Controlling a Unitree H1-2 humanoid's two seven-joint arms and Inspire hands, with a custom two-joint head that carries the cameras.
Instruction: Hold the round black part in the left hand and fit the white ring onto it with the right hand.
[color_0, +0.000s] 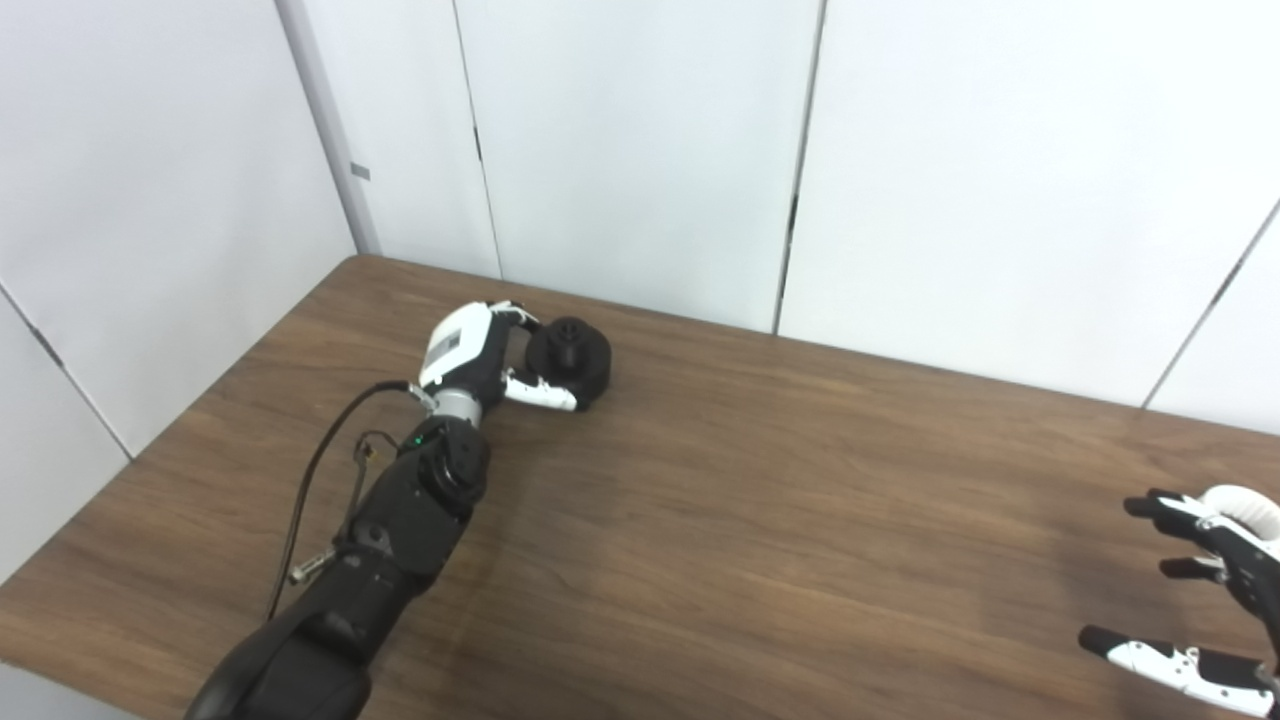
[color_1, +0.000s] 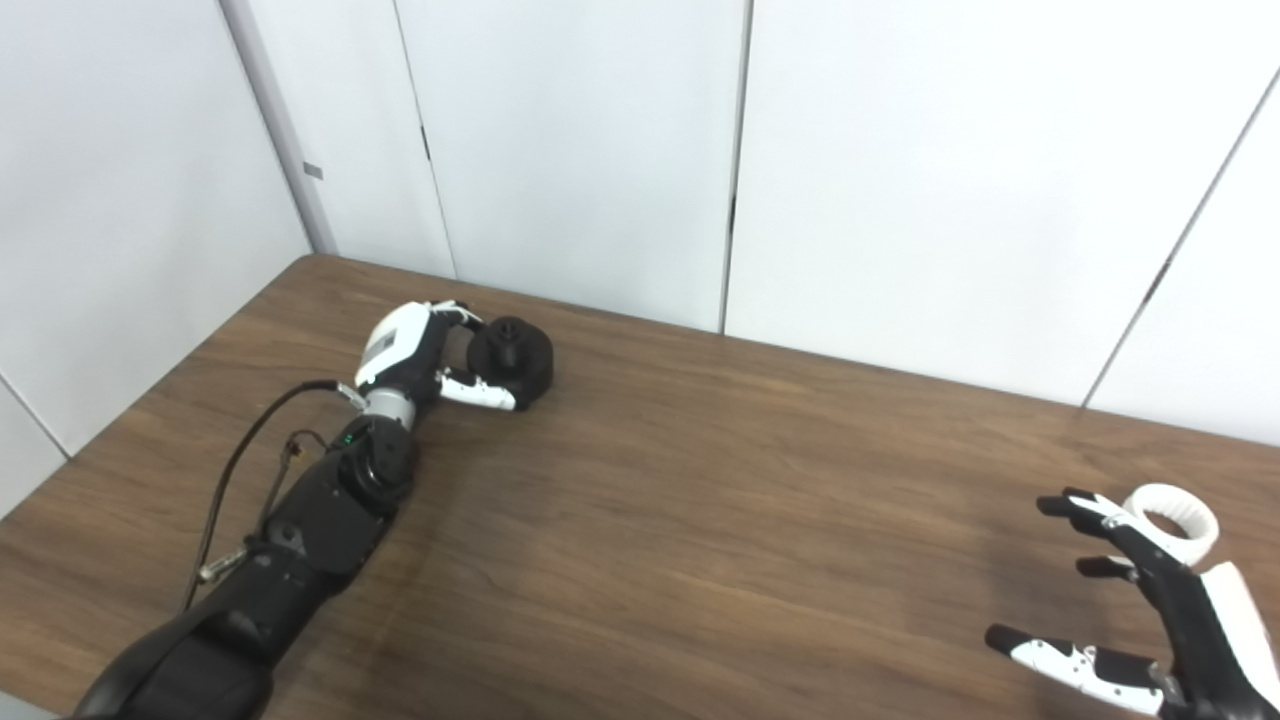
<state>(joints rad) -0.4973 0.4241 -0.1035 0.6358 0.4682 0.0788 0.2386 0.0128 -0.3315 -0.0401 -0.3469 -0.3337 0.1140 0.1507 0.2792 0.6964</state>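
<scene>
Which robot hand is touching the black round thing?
The left hand: its fingers wrap the round black part. The right hand is open beside the white ring.

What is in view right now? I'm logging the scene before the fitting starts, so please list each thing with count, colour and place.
round black part: one, black, far left of the table, standing on the tabletop between the fingers and thumb of the left robot hand.
white ring: one, white, lying flat near the table's right edge, just behind the right robot hand's fingers.
table: one, dark brown wood grain, filling the lower picture.
wall panels: several, white, behind the table.
cable: one, black, looping beside the left forearm.
left robot hand: one, black and white, closed around the black part.
right robot hand: one, black and white, lower right, fingers spread, holding nothing.
</scene>
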